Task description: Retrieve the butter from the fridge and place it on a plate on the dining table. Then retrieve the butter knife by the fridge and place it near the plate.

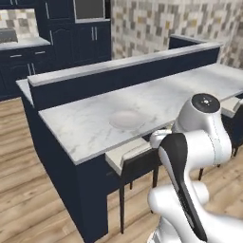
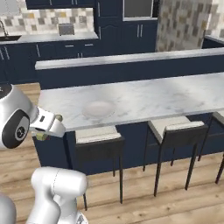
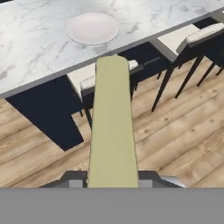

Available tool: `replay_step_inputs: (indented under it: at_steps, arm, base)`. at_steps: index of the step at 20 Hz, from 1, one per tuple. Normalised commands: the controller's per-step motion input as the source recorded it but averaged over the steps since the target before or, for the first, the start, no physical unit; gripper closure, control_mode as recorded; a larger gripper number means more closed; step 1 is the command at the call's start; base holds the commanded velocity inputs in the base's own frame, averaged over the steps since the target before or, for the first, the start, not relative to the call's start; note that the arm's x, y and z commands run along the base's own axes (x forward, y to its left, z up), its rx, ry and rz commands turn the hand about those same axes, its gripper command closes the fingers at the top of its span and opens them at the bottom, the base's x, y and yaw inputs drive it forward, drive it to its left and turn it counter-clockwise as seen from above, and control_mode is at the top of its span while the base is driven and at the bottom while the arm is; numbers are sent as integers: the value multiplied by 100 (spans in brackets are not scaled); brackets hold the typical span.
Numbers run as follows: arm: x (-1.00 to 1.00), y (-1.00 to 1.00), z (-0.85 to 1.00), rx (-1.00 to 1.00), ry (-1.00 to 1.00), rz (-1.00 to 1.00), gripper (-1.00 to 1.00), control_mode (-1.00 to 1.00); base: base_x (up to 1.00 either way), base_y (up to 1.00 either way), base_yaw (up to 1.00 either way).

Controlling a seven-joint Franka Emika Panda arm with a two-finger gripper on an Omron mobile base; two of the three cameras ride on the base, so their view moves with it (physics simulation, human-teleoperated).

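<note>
The tool [image 3: 113, 183] is closed on the butter [image 3: 112, 131], a pale olive-yellow stick that runs straight out from between its dark tips in the hand view. In the right base view the tool [image 2: 49, 127] sits at the arm's right, short of the table edge, with a bit of the butter [image 2: 42, 137] showing under it. Below the butter lies the wooden floor [image 3: 175, 131], not the table. Just beyond stand the stools [image 3: 192, 37] with pale seats and dark legs, tucked against the navy base. Past them spreads the table [image 1: 85, 126], its marble top veined white-grey. On it, near the front edge, rests the plate [image 1: 126, 118], round, white and bare. Behind the table rises the higher marble ledge [image 1: 118, 64], and farther back stand the navy cabinets [image 2: 65, 52].
</note>
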Motion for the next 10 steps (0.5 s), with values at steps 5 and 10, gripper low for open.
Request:
replay_step_inputs:
  at_steps: [5, 10]
  arm:
    - [0, 0, 0, 0, 0, 0, 100, 100]
    - [0, 0, 0, 0, 0, 0, 100, 100]
  base:
    - [11, -7, 15]
    - [78, -49, 39]
